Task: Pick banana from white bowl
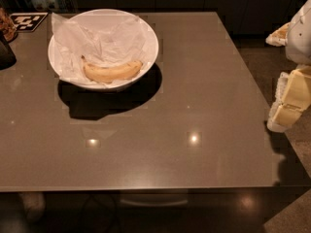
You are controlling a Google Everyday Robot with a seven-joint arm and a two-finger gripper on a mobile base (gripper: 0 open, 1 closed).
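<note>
Largest first: a glossy brown table (pixel 204 91), with a long reach across it from right to far left. Risk of clipping its right edge on a low approach.

Next, toward the far-left corner, the white bowl (pixel 151 42), wide, lined with crumpled white paper (pixel 104 33). Probably loose on a slick top, so apt to slide or tip under any push on the rim. Easy also to pinch paper along with the fruit and drag the lining out.

Then the gripper (pixel 285 106), pale yellow and white, at the right edge of the view, beside the table rather than over it, well apart from the bowl. Cannot tell how far open. Not holding the banana.

Smaller: the banana (pixel 112 72), inside the bowl on the paper, lying flat close to the near wall, dark stem tip to the left. Little room on that near side, hence a chance of striking the wall instead of straddling the fruit. Apt to roll or bruise under an off-centre or hard squeeze.

Smallest: a black-and-white marker tag (pixel 28 21) at the table's far-left corner, away from the likely path.
</note>
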